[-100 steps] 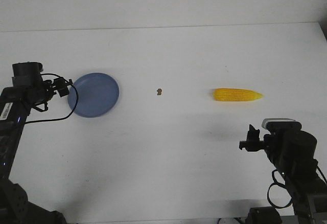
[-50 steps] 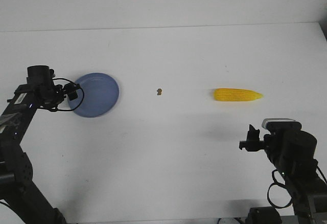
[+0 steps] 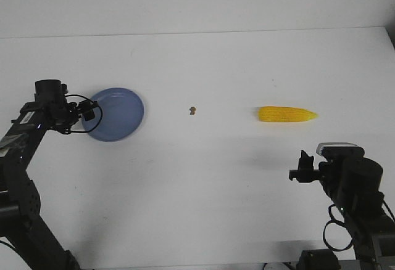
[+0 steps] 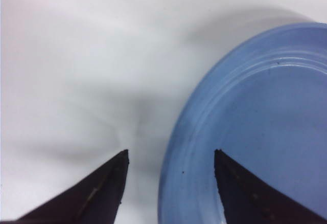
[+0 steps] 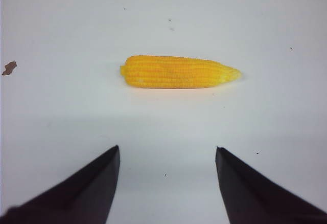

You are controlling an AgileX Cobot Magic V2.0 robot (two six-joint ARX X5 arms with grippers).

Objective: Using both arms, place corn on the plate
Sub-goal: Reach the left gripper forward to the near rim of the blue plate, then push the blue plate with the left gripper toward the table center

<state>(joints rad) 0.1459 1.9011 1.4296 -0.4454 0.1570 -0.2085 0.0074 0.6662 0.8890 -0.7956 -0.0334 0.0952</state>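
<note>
Corn (image 3: pixel 286 114) lying flat on the white table (image 3: pixel 247 190), right of centre, long axis across the view, pointed tip toward the right edge; untouched, nothing on or against it. Right gripper (image 5: pixel 166 183) spread wide and empty, fingers (image 5: pixel 82 193) apart with bare table between them, aimed at the cob from the near side and well short of it. Left gripper (image 4: pixel 171 183) likewise parted and holding nothing, one finger over bare table, the other over the near rim of the plate (image 4: pixel 255 132), the rim passing between the two; contact with the rim not discernible. Plate (image 3: pixel 114 114) at the left of the table, well apart from the corn, blue, shallow, nothing in it. Small brown speck (image 3: pixel 192 110) between plate and corn, closer to the middle of the table, also visible at the edge of the right wrist view (image 5: pixel 8 68). Open white surface from cob to plate apart from that speck.
</note>
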